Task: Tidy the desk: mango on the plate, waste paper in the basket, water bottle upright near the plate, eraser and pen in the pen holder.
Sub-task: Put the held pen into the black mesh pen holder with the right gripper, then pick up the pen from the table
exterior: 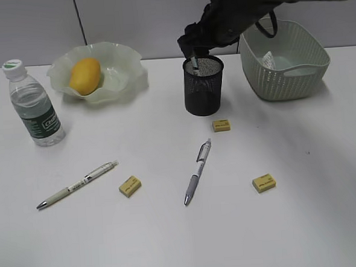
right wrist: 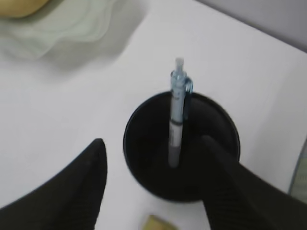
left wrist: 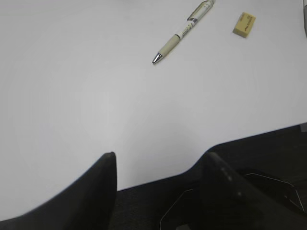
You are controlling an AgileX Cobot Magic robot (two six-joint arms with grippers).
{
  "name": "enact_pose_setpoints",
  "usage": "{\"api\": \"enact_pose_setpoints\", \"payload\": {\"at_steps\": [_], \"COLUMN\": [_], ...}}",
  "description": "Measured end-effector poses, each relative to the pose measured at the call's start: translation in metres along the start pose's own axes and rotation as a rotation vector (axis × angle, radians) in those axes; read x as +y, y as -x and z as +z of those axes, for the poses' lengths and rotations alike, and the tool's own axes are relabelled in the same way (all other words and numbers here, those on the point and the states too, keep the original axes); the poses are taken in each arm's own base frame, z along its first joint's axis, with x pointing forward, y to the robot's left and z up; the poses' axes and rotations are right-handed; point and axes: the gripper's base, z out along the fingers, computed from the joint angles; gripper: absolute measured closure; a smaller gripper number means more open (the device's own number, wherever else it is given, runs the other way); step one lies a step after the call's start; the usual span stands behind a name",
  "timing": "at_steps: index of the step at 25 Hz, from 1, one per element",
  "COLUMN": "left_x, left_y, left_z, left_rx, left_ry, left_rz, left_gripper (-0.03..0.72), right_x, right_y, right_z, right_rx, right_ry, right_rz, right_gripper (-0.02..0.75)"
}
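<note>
Exterior view: right gripper (exterior: 192,53) hangs just above the pen holder (exterior: 203,86), far centre of the tabletop (exterior: 172,243). A blue-clipped pen (exterior: 195,63) stands in the holder, leaning on the rim. Right wrist view confirms: fingers (right wrist: 72,191) spread apart either side of the holder, the pen between them, touching neither.

Mango (exterior: 84,76) lies in the plate (exterior: 126,76), far left. Water bottle (exterior: 34,105) stands upright, just left of and nearer than the plate. Waste paper (exterior: 268,60) lies inside the basket (exterior: 286,78), far right.

On the tabletop: beige pen (exterior: 77,185) near left, with an eraser (exterior: 130,186) to its right; grey pen (exterior: 197,171) at centre; second eraser (exterior: 221,125) just in front of the holder; third eraser (exterior: 264,183) near right.

Left wrist view: left gripper (left wrist: 158,163) hovers at the near edge of the tabletop, fingers apart, nothing between them. Beige pen and one eraser visible beyond it.
</note>
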Motion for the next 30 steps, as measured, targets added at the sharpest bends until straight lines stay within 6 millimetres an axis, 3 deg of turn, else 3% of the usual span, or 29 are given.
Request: {"api": "enact_pose_setpoints", "payload": {"at_steps": [4,12,19,22,26,30], "left_x": [0.000,0.000,0.000,0.000,0.000,0.000], "left_y": [0.000,0.000,0.000,0.000,0.000,0.000], "left_z": [0.000,0.000,0.000,0.000,0.000,0.000], "left_rx": [0.000,0.000,0.000,0.000,0.000,0.000], "left_ry": [0.000,0.000,0.000,0.000,0.001,0.001], "left_rz": [0.000,0.000,0.000,0.000,0.000,0.000], "left_gripper": [0.261,0.261,0.261,0.262,0.263,0.263], "right_x": [0.004,0.011,0.005,0.007,0.011,0.017], "right_y": [0.000,-0.030,-0.027,-0.014,-0.003,-0.017], "right_z": [-0.027,-0.060,-0.078,-0.104,-0.161,-0.218], "right_rx": [0.158,0.608,0.647,0.583,0.480,0.424], "right_ry": [0.037,0.121,0.014,-0.002,-0.016,-0.020], "right_rz": [-0.038,-0.063,0.020,0.048,0.079,0.084], "right_gripper": [0.267,0.265,0.268,0.275,0.281,0.281]}}
